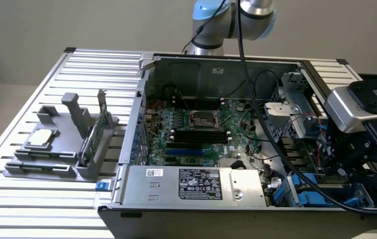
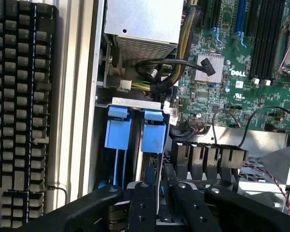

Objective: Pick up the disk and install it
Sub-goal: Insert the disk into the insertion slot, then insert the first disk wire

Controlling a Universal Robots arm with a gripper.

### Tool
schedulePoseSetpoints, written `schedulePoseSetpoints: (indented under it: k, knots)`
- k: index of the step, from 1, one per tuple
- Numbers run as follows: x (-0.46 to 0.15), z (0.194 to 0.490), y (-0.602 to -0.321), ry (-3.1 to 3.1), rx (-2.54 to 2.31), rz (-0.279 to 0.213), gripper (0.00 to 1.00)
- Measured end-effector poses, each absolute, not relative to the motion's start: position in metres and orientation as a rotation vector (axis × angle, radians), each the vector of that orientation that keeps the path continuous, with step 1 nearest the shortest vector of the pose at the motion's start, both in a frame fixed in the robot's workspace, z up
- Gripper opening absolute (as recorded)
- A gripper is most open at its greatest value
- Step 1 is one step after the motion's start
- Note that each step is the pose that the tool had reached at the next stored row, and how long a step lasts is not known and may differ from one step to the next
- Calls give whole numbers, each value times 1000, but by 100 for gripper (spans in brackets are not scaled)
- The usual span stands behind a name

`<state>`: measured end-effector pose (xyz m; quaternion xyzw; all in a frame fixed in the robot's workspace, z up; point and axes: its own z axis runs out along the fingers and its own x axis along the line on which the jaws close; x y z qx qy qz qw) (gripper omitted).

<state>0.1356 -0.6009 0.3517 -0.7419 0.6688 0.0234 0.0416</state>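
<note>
The claw (image 2: 158, 203) blocks the lower part of the disk (image 2: 153, 139).

Slatted metal table (image 1: 49, 79) carries it all: the open computer case (image 1: 175, 221) sits toward the exterior view's right, the grey holder block (image 1: 55, 154) rests on the slats at the left, and a black keyboard (image 2: 19, 96) lies just beside the case

The disk (image 2: 153, 137), blue-edged, stands on edge in the drive bay (image 2: 135, 102). A second blue carrier (image 2: 118, 135) sits just beside it.
</note>
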Motion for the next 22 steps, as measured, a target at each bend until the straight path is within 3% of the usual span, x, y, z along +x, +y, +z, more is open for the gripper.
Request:
schedulePoseSetpoints:
  k: [22]
  knots:
    - [136, 352, -601, 2047, -2271, 72, 22]
